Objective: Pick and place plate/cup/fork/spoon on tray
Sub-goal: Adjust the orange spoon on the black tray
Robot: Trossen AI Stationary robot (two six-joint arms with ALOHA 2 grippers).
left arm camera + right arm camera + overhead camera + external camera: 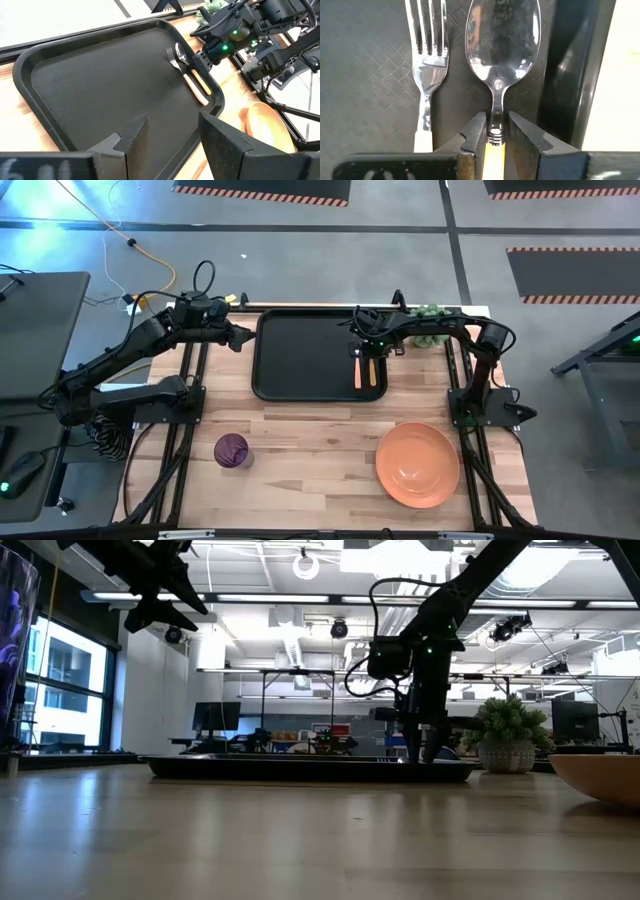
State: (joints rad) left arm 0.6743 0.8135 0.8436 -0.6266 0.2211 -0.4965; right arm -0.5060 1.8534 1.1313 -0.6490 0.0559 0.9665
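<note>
The black tray (300,350) lies at the table's far middle. The fork (357,372) and the spoon (372,372) lie side by side on its floor by its right rim, with their orange handles toward the near edge. My right gripper (363,352) is down on the spoon (502,45), just behind the bowl. My left gripper (240,338) is open and empty, held in the air over the tray's left rim. The orange plate (417,465) rests on the table at the near right. The purple cup (232,450) stands at the near left. My right gripper has the spoon's neck (495,125) between its two part-open fingers, where the metal stem meets the orange handle. The fingers point down from above and lie across the spoon. The spoon lies flat on the tray floor beside the fork (427,55), its bowl up.
A small potted plant (430,315) stands at the far right corner, behind the tray. The tray's raised right rim (570,75) runs close beside the spoon. Bare wood lies between the tray and the near edge, between the cup and the plate.
</note>
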